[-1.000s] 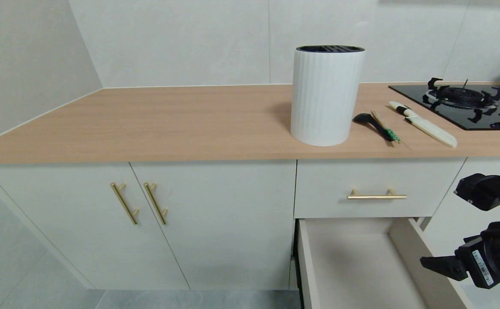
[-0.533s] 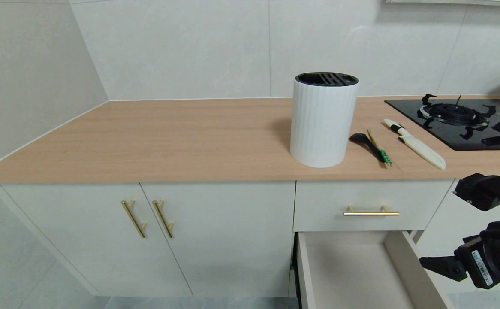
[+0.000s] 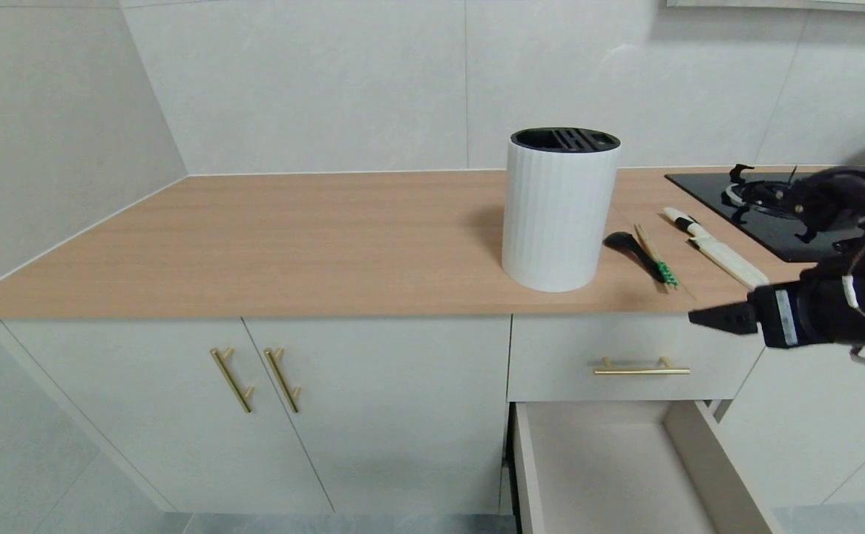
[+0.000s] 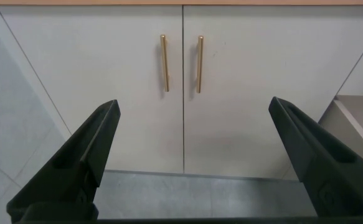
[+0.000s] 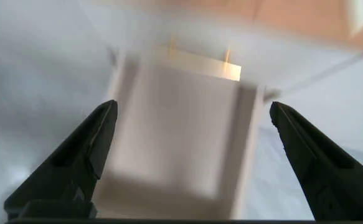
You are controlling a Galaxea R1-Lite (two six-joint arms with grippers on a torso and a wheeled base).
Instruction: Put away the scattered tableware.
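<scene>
On the wooden counter [image 3: 329,237] stands a white ribbed holder [image 3: 558,211] with a black slotted top. Just right of it lie a black spoon [image 3: 629,243], chopsticks [image 3: 655,256] with a green band, and a cream-bladed knife [image 3: 718,248]. Below them a drawer [image 3: 625,475] is pulled out, with nothing in it. My right gripper [image 3: 707,317] hovers at counter-edge height, right of the chopsticks and near the knife tip; the right wrist view shows this gripper [image 5: 192,107] open and holding nothing above the drawer [image 5: 181,130]. My left gripper [image 4: 193,104] is open and faces the cabinet doors.
A black gas hob [image 3: 774,200] sits at the counter's right end, behind my right arm. A closed drawer with a gold handle [image 3: 640,367] is above the open one. Two cabinet doors with gold handles [image 3: 254,378] [image 4: 181,62] are on the left. Tiled walls close the back and left.
My right gripper has risen from beside the open drawer to the counter's front edge and shifted a little left. The head camera tilted up earlier; the tableware has not moved.
</scene>
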